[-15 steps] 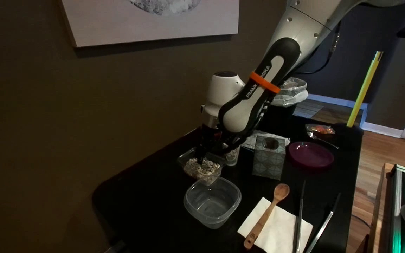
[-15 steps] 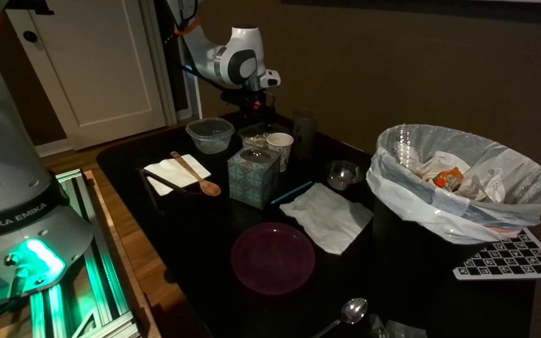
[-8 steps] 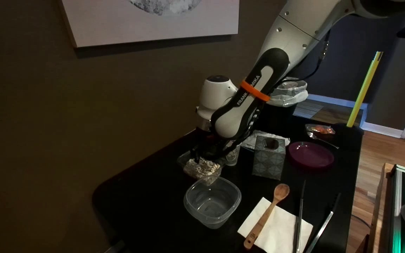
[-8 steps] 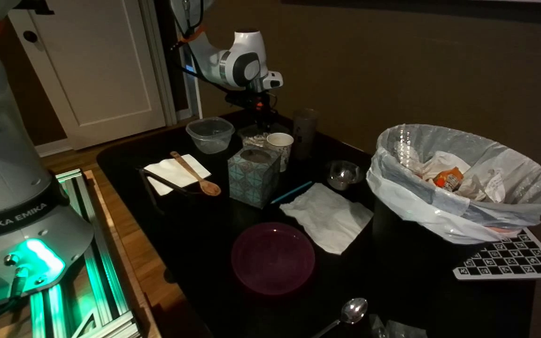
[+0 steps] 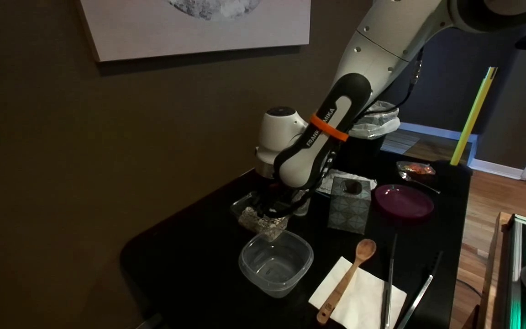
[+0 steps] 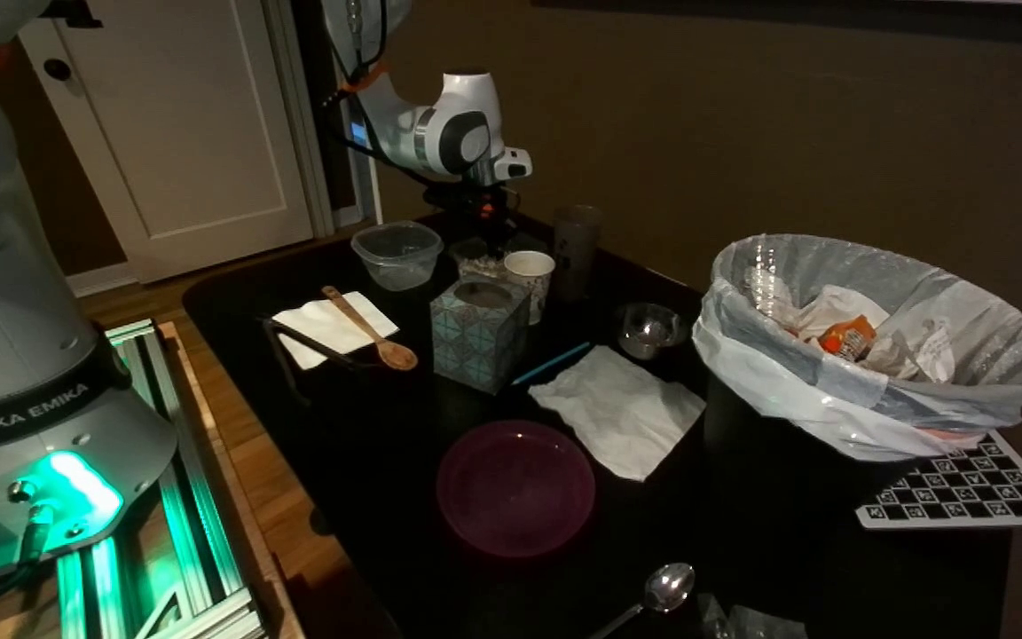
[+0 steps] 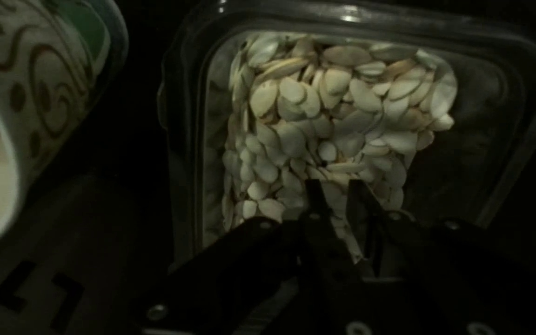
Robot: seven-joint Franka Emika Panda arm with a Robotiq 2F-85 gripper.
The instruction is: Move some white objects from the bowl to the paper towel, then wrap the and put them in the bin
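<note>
The seeds (image 7: pixel 338 121) lie heaped in the tub (image 7: pixel 351 19), beside the cup (image 7: pixel 58 70). I judge them light, stiff and smooth, apt to skid from my grip, and their thin edges may crack if I squeeze hard. Best hold: a cluster where the pile is thick, away from the walls. The towel (image 6: pixel 617 408), I expect, will be limp and easy to tear. My claw (image 7: pixel 334 184) stands narrow over the pile; seeds show between its tips, though whether any are pinched I cannot tell. Since a second ago it has dropped closer to the seeds; tub and towel lie where they were.
</note>
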